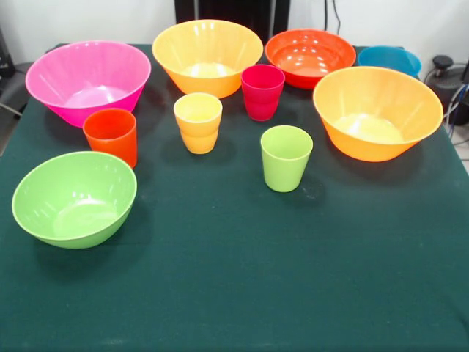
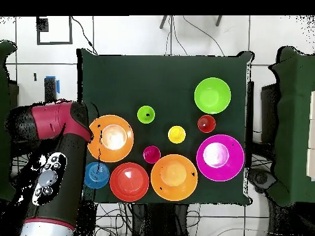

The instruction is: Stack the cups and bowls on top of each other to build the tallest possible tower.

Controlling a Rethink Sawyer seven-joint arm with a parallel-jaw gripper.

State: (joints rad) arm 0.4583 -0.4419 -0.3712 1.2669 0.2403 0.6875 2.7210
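Nothing is stacked: every cup and bowl stands upright and alone on the dark green desk (image 1: 293, 279).

In the front view the large pink bowl (image 1: 88, 81) sits at the far left, one large flared orange bowl (image 1: 207, 56) at the far middle, and the round red-orange bowl (image 1: 310, 57) just to its right. The small blue bowl (image 1: 390, 59) peeks out at the far right corner, partly hidden behind the second large orange bowl (image 1: 377, 112), which stands at the right. The lime green bowl (image 1: 74, 198) lies nearest the camera on the left.

The four cups cluster in the middle. The red-orange cup (image 1: 111, 136) stands just in front of the pink bowl and close behind the green bowl. The yellow-orange cup (image 1: 198, 122) and the magenta-red cup (image 1: 262, 91) stand in front of the far orange bowl, and the lime green cup (image 1: 286, 157) stands a little nearer, apart from the others.

From overhead, the red and black arm (image 2: 52, 123) reaches in from the left side of the picture, its end overlapping the rim of the orange bowl there (image 2: 112, 138). The pincer itself is perhaps tucked under the arm's black end; whether it is wide or narrow cannot be told. The cups lie well apart from the arm, toward the desk's middle.
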